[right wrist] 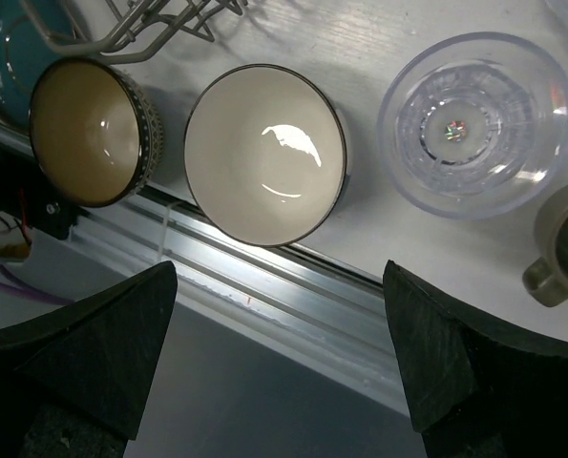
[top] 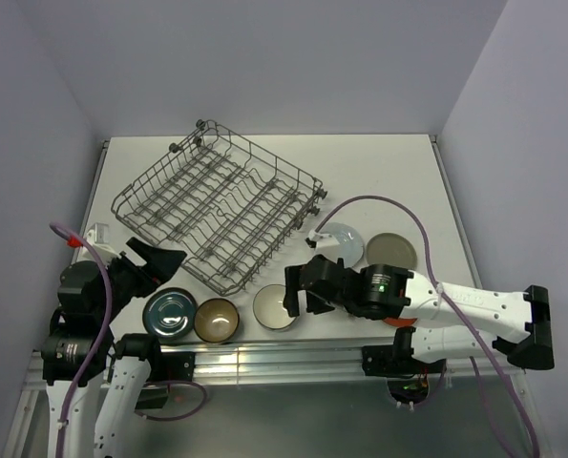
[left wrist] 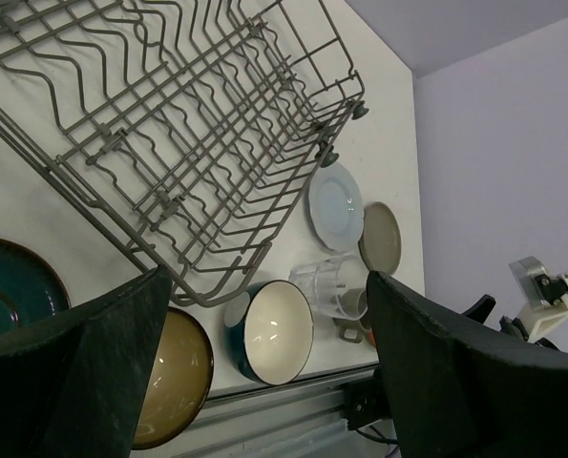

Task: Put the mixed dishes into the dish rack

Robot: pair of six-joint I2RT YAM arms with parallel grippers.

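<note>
The grey wire dish rack (top: 217, 205) stands tilted at mid-table with no dishes in it. Along the near edge sit the dark teal dish (top: 172, 313), the brown bowl (top: 216, 320) and the cream bowl (top: 274, 306). My left gripper (top: 159, 260) is open and empty, above the table left of the rack. My right gripper (top: 298, 291) is open and empty, hovering over the cream bowl (right wrist: 264, 153). The clear glass (right wrist: 474, 124) and the grey mug (right wrist: 565, 248) stand right of that bowl. The pale blue plate (top: 341, 240) lies right of the rack. The red-orange saucer (top: 395, 322) is mostly hidden under my right arm.
A taupe plate (top: 390, 252) lies beside the pale blue plate. A metal rail (right wrist: 293, 286) runs along the table's near edge, just below the bowls. Walls close the table at the back and both sides. A purple cable (top: 398, 205) arcs over the right side.
</note>
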